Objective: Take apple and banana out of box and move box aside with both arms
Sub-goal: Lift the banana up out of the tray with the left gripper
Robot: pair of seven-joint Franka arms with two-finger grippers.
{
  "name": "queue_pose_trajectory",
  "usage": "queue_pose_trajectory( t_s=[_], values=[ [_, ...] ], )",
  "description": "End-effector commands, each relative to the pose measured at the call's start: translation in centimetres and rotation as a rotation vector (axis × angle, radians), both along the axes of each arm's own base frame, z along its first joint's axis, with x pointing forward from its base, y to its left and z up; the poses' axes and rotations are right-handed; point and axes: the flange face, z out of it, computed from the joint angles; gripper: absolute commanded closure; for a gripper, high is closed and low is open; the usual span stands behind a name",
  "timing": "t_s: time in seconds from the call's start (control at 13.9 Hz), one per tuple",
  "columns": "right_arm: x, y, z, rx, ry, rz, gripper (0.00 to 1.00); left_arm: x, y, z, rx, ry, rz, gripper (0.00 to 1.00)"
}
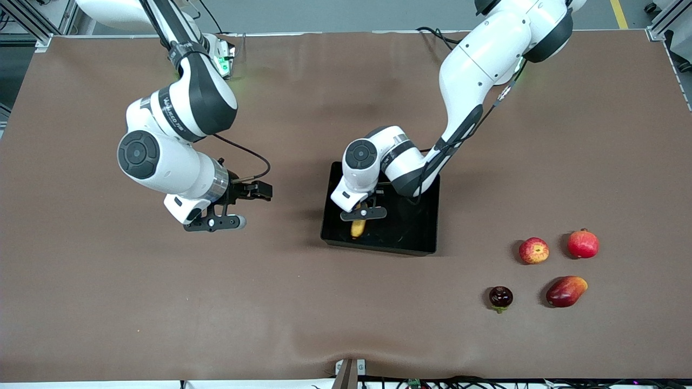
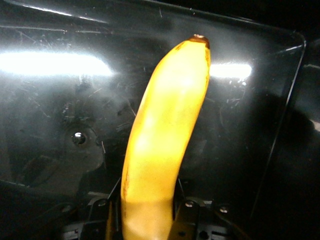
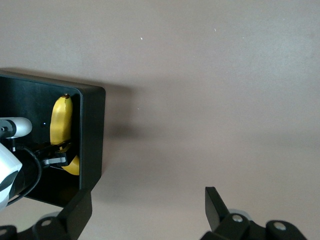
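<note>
The apple [image 1: 533, 250] is already out on the table [image 1: 324, 313], at four o'clock from the box [image 1: 421, 237], where the left end effector [image 1: 363, 213] pinches the banana [image 1: 358, 227]; the right end effector [image 1: 216, 221] waits wide open.

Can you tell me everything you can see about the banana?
The banana is a single yellow fruit, smooth and gently curved, with a small brownish tip at its free end. It lies inside the black box, along the wall toward the right arm's end of the table. The left gripper is shut on it nearer one end, so part of it is hidden under the fingers. No other fruit touches it.
</note>
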Motion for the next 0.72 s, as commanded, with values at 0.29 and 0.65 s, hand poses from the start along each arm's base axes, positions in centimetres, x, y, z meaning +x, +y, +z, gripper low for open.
queue_pose_trajectory(
  t_s=[0.29,0.65],
  values=[
    [0.0,0.5,0.0,0.012,-0.001,-0.015,0.00,1.4,0.3,1.3,0.003,-0.050,-0.079,1.00],
    [-0.2,1.2,-0.2,0.011,-0.002,-0.009,0.00,2.5,0.0,4.5,-0.016,-0.092,-0.067,1.00]
  ],
)
